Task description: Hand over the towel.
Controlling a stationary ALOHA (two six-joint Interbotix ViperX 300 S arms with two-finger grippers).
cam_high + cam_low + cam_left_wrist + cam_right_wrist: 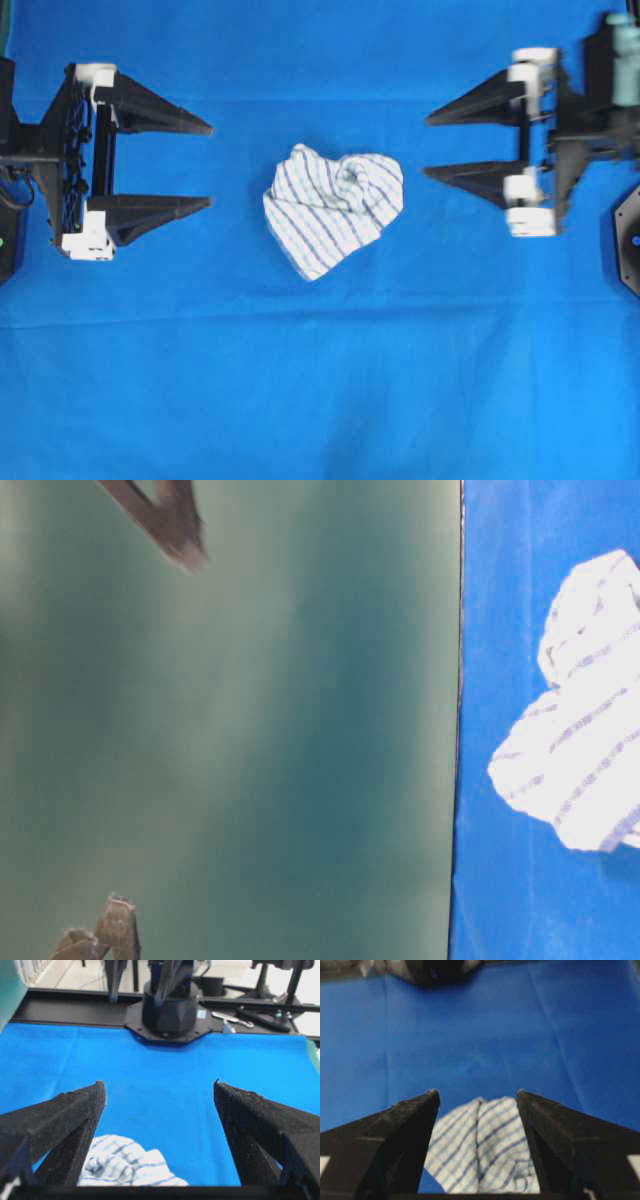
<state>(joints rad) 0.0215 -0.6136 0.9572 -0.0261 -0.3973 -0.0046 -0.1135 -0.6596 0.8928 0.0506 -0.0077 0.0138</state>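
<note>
Towel (333,208) is lying bunched mid-desk, touching neither claw: left claw (205,165) at 9 o'clock, right claw (432,145) at 3, both gaping empty. Advising pinching the raised fold, not the blue cloth (320,400).

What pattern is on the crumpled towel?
White cloth towel with thin blue-grey stripes, clearest in the overhead view.
</note>
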